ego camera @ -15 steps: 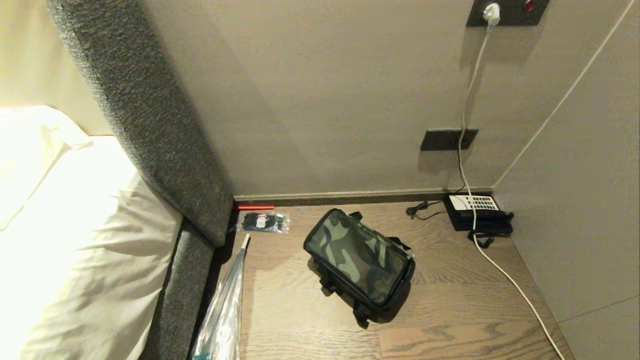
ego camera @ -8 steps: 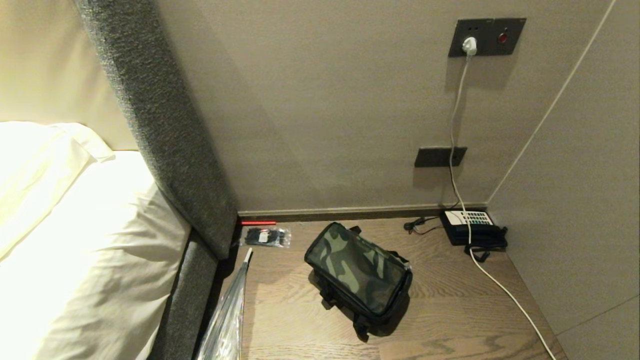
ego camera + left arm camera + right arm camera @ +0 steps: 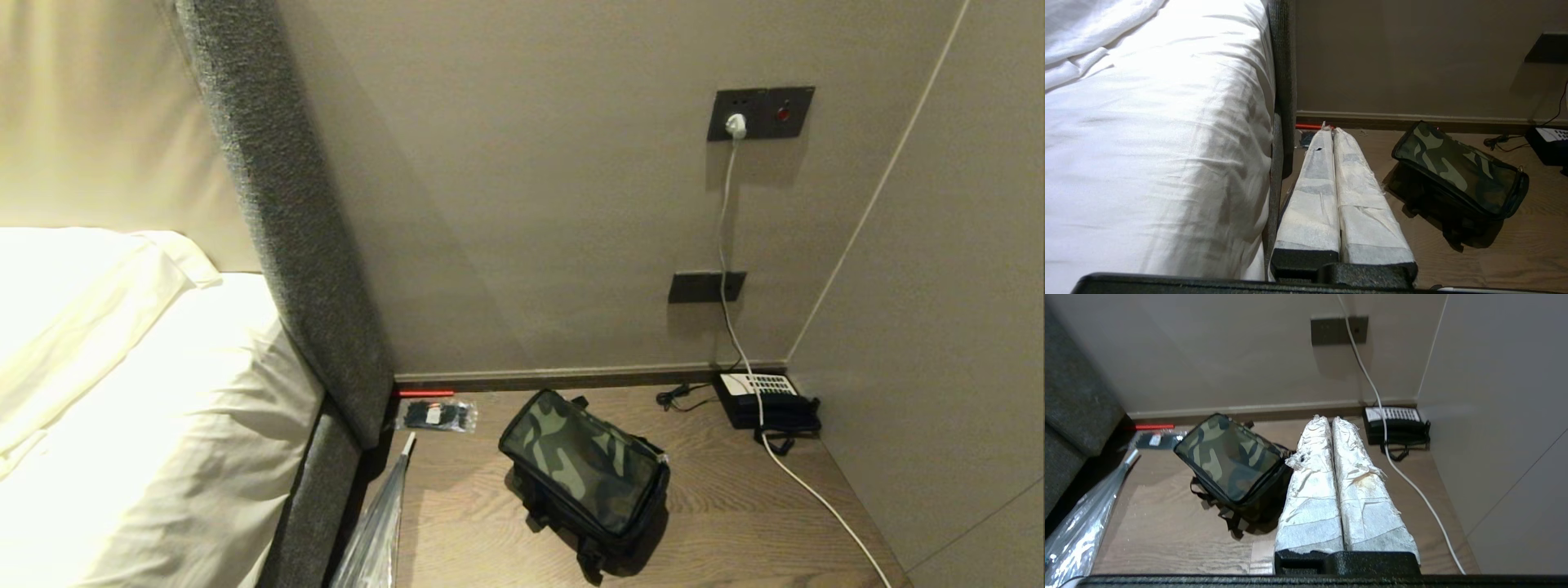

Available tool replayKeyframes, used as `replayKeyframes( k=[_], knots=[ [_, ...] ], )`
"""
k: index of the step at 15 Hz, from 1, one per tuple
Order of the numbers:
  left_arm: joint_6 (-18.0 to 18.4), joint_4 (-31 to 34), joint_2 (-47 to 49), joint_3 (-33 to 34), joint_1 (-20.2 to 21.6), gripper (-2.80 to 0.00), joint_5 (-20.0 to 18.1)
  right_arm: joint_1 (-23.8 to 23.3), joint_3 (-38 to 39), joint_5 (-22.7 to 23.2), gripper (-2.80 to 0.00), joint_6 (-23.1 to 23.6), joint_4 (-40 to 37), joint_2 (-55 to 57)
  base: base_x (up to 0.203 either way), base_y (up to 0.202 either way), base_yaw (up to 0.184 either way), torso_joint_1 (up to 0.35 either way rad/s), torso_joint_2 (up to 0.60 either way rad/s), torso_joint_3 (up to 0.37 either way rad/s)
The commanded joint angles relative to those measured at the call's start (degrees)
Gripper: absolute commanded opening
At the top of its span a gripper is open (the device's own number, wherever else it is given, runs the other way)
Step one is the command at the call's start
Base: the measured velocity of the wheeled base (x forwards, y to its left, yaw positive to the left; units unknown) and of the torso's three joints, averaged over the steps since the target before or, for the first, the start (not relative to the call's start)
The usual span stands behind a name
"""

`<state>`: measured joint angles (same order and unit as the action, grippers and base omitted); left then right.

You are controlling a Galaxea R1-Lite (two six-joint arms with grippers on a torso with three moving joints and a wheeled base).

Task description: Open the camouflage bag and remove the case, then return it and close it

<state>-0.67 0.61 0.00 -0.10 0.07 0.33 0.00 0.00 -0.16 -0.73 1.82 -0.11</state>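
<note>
The camouflage bag (image 3: 584,482) sat zipped shut on the wooden floor (image 3: 735,523), between the bed (image 3: 147,425) and the black telephone (image 3: 766,398) in the corner. The case was nowhere to be seen, presumably inside. Neither arm showed from the head; at the wrists, the left claw (image 3: 1332,132) and the right claw (image 3: 1327,420) hung with their wrapped fingers pressed together, holding nothing, well short of the bag. To my eye nothing had begun: opening, removing, returning and closing all remained.
</note>
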Motion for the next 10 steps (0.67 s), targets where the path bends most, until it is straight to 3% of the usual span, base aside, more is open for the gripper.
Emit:
replayKeyframes(
  k=[1,5,10],
  knots=[
    [0.06,0.01,0.00,0.01,0.01,-2.80,0.02,0.00,0.84,-0.01,-2.80,-0.06,0.03,-0.24,0.000,0.000,0.000,0.002,0.01,0.198],
    [0.63,0.01,0.00,-0.03,0.01,-2.80,-0.07,0.00,0.95,-0.01,-2.80,0.02,0.03,-0.24,0.000,0.000,0.000,0.000,0.00,0.185],
    [0.67,0.01,0.00,0.01,0.01,-2.80,-0.07,0.00,0.94,-0.01,-2.80,0.03,0.03,-0.24,0.000,0.000,0.000,0.001,0.00,0.029]
  ],
)
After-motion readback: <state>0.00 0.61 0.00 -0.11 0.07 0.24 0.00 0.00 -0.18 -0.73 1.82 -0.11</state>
